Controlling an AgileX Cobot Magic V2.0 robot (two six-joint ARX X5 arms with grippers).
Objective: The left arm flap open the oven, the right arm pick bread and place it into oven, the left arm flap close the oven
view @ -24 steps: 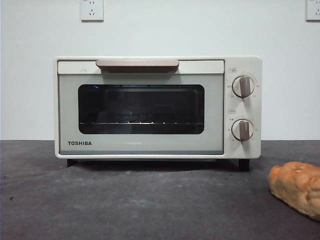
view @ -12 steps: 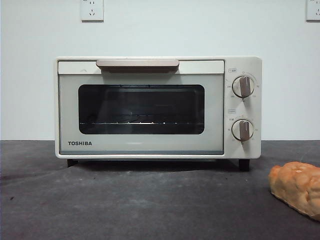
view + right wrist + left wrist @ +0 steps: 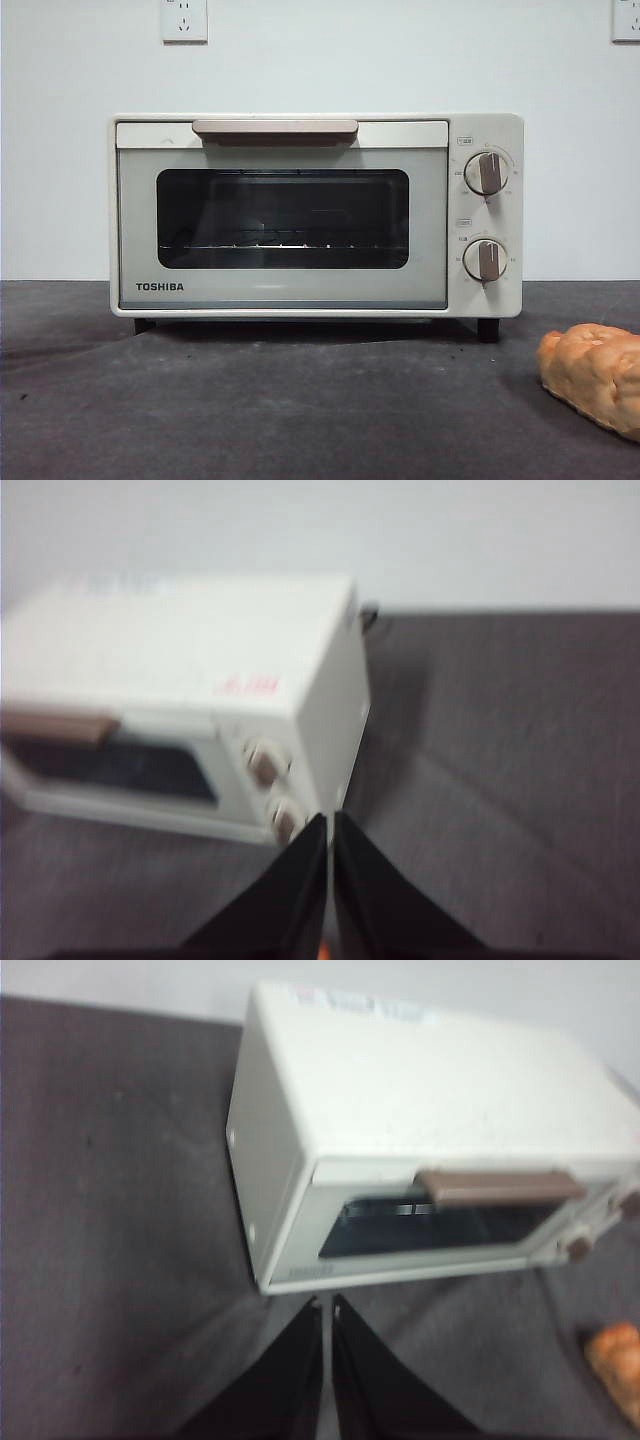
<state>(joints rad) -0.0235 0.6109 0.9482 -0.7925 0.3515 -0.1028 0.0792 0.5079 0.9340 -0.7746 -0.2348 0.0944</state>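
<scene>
The cream-white TOSHIBA oven [image 3: 315, 215] stands on the dark table with its glass door shut, beige handle [image 3: 275, 128] at the top, wire rack inside. It also shows in the left wrist view [image 3: 420, 1130] and the right wrist view [image 3: 190, 690]. The golden-brown bread [image 3: 595, 375] lies on the table at the front right, and shows in the left wrist view [image 3: 615, 1355]. My left gripper [image 3: 327, 1305] is shut and empty, high above the table before the oven's left front corner. My right gripper [image 3: 329, 825] is shut and empty, above the oven's right front corner. Neither arm shows in the front view.
The oven has two round knobs [image 3: 486, 172] on its right panel. A white wall with two sockets [image 3: 183, 20] stands behind. The dark grey table [image 3: 250, 400] runs in front of the oven and to both sides.
The front view's oven and bread stay where they were. Only the reflections in the glass door shift slightly.
</scene>
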